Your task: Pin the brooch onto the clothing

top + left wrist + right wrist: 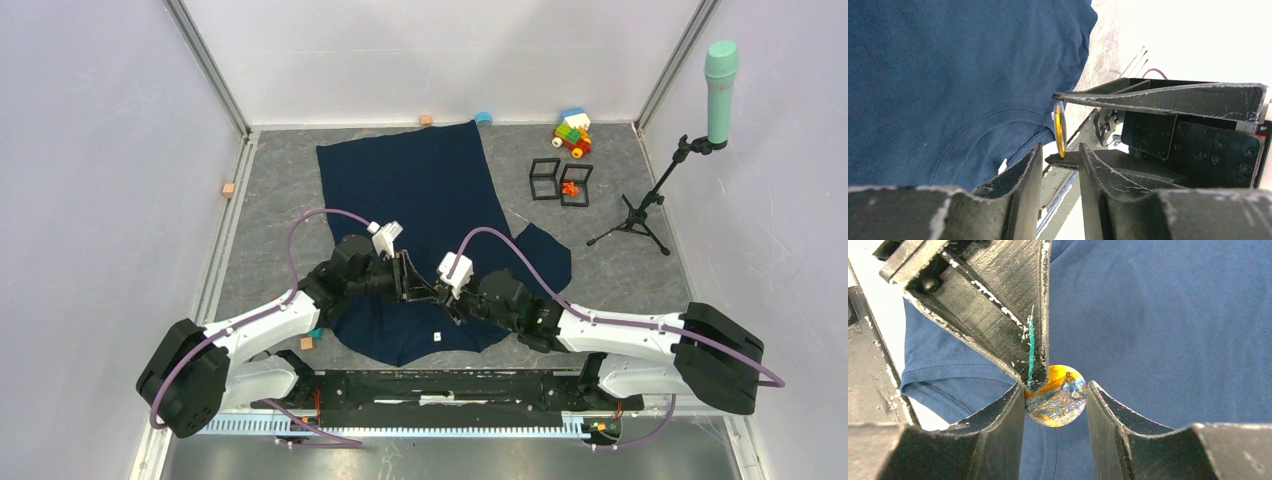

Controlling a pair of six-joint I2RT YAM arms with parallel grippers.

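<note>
The clothing point(420, 180), a dark navy shirt, lies spread on the grey table and also fills the wrist views point(1173, 315) point(948, 75). My right gripper point(1055, 387) is shut on the rim of the brooch point(1060, 402), a round badge painted orange and blue, and holds it above the shirt near the collar. From the left wrist view the brooch point(1060, 130) shows edge-on. My left gripper point(1060, 150) faces it with its jaws a little apart, the brooch's edge at their tips. One left finger point(998, 305) overlaps the brooch's upper left. Both grippers meet over the shirt point(425, 287).
A small white piece point(437, 336) lies on the shirt's near edge. Two black wire-frame cubes point(560, 182), a toy of coloured blocks point(573, 132) and a microphone stand point(640, 205) are at the back right. Small blocks point(228, 188) point(306, 343) lie to the left.
</note>
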